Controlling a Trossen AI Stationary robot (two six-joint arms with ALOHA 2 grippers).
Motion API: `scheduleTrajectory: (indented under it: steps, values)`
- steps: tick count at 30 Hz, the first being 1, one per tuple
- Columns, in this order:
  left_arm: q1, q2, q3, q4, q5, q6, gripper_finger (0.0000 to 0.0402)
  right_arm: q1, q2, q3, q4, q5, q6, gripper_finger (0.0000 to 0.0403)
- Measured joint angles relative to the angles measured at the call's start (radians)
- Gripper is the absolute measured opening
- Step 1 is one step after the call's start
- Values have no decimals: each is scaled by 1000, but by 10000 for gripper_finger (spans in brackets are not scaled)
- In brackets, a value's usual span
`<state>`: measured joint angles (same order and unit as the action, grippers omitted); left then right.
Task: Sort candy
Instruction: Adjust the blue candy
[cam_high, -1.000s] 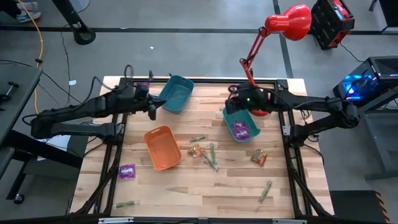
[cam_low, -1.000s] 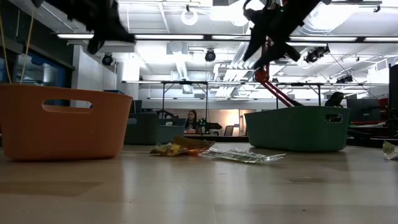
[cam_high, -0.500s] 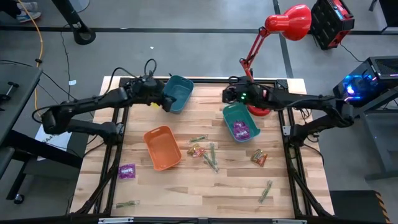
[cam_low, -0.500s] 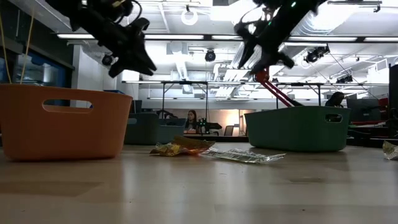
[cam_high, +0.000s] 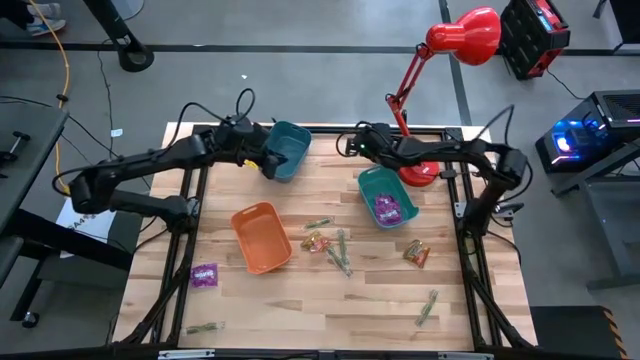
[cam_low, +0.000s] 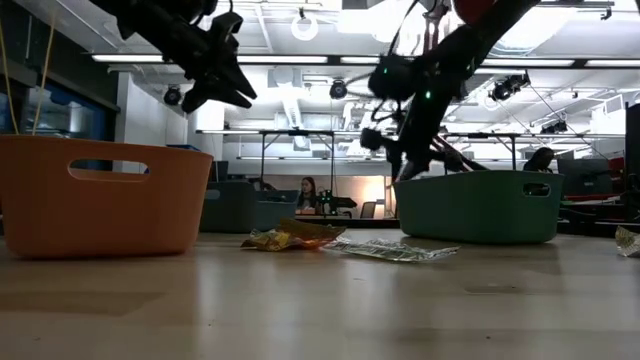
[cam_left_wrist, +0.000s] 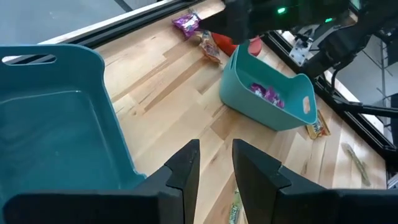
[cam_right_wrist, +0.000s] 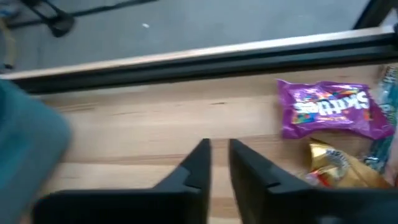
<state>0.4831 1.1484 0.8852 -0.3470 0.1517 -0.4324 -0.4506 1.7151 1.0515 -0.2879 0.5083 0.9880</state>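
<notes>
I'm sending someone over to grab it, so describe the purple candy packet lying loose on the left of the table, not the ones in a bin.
Start at the orange bin in the middle-left of the wooden table. Just beyond its left side, toward the table's left edge, lies a purple candy packet, flat on bare wood. It sits alone; the other purple packets lie inside the teal bin, bar one loose near the table's back edge.

Overhead looking straight down, low view level across tabletop, wrist views close — all share the table (cam_high: 300, 310)

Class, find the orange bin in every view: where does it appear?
High view: orange bin, left of centre on the table.
Low view: far left, standing on the table.
Left wrist view: not in it.
Right wrist view: not in it.
Shared landmark: the teal bin holding purple packets, in the high, low and left wrist views.
</notes>
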Motion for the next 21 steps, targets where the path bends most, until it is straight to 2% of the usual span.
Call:
scheduleTrajectory:
  steps: [2,11,21]
  values:
    - [0,-9,0,-4,0,-1,90,-4,17,0,-2,27,-9,8]
    - [0,-21,0,-8,-4,16,90,-51,26,1,-134,85,44,1]
    - [1,-21,0,-9,-6,16,90,-108,25,1,-158,32,27,0]
